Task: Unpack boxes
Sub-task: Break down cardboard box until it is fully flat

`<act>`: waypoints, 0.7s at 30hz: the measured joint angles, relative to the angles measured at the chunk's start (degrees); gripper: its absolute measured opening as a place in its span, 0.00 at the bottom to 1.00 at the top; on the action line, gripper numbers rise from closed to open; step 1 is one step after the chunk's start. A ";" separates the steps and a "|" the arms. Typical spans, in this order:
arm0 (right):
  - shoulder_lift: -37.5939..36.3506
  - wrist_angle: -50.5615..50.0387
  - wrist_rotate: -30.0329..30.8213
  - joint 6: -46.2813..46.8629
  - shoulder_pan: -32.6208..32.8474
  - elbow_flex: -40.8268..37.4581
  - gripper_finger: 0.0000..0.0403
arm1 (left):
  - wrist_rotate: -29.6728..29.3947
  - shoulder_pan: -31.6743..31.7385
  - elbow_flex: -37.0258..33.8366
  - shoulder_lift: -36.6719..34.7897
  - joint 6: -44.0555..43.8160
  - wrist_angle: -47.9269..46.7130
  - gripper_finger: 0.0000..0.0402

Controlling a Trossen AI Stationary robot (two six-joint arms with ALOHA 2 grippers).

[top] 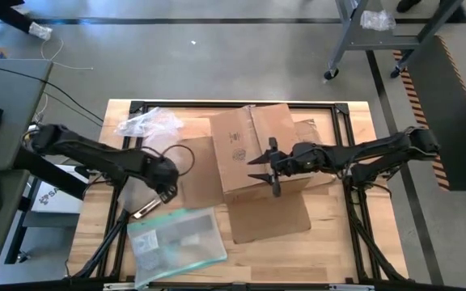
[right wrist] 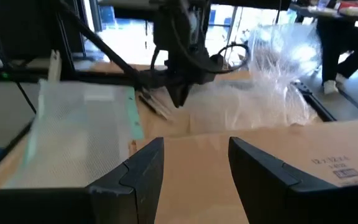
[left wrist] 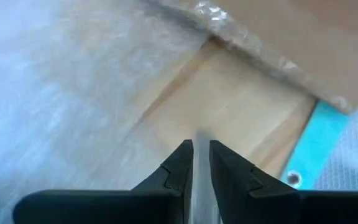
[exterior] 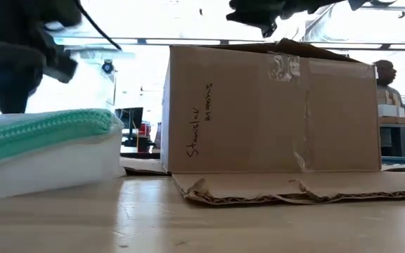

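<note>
The brown cardboard box [top: 253,149] stands at the table's middle, one flap [exterior: 294,187] lying flat on the wood toward the near edge. My right gripper [right wrist: 194,165] hovers open just over the box's top [right wrist: 278,155], pointing toward the table's left. My left gripper [top: 167,184] points down at the table left of the box, its fingers nearly together in the air above it. A clear pouch with a teal edge [top: 176,241] lies near the front edge. Bubble wrap [top: 148,123] lies at the far left. My left gripper comes from above, its two fingertips pointing down. A clear plastic sheet [left wrist: 55,81] lies spread on the table beside the fingers; whether they have any edge or fold of it between them, I cannot tell.
A small thin object [right wrist: 154,102] lies on the table by the left gripper. A black cable loop [top: 186,155] arcs from my left arm beside the box. The black frame rail [top: 241,105] runs along the table's far edge. A person [exterior: 385,74] shows in the room behind.
</note>
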 joint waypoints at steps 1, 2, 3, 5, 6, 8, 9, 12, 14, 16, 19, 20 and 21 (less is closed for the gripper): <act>-1.12 -0.67 0.06 -0.02 0.35 0.00 0.41 | -1.83 -0.99 0.48 -1.65 -1.10 -0.85 0.08; -2.37 -1.47 0.08 -0.25 0.79 0.00 0.41 | -3.93 -1.70 1.23 -3.19 -1.50 -0.08 0.08; -3.59 -2.15 0.07 -0.78 1.25 0.00 0.41 | -6.42 -2.18 2.15 -4.56 -1.43 2.38 0.07; -6.15 -4.81 -0.01 -2.44 2.14 0.00 0.41 | -11.94 -2.57 3.31 -6.60 1.35 8.42 0.07; -7.36 -6.92 -0.03 -3.90 2.70 0.00 0.41 | -13.95 -2.55 3.43 -7.29 4.37 12.36 0.07; -9.49 -11.43 0.12 -8.09 4.05 0.00 0.41 | -15.81 -1.70 3.72 -7.78 11.98 24.83 0.07; -10.22 -14.05 0.92 -9.97 5.00 0.02 0.41 | -15.81 -0.81 3.82 -7.79 15.95 31.32 0.07; -10.95 -21.64 6.46 -13.72 8.77 0.02 0.41 | -12.05 3.17 3.86 -5.49 26.26 48.87 0.06; -10.90 -25.65 12.43 -15.15 11.78 0.02 0.41 | -6.80 6.21 3.85 -2.38 30.85 58.21 0.04; -10.46 -27.19 19.24 -15.35 14.66 0.02 0.41 | -0.96 9.45 5.14 1.72 33.85 64.23 0.01; -10.13 -27.98 25.77 -16.53 18.46 0.02 0.41 | 5.84 12.97 10.21 9.65 37.23 65.67 0.00; -10.10 -28.12 27.68 -16.78 19.48 0.02 0.42 | 7.43 13.63 12.52 12.50 38.43 65.24 0.00; -10.10 -28.63 29.28 -16.81 20.32 0.02 0.43 | 8.89 14.20 14.84 15.29 39.56 64.90 0.00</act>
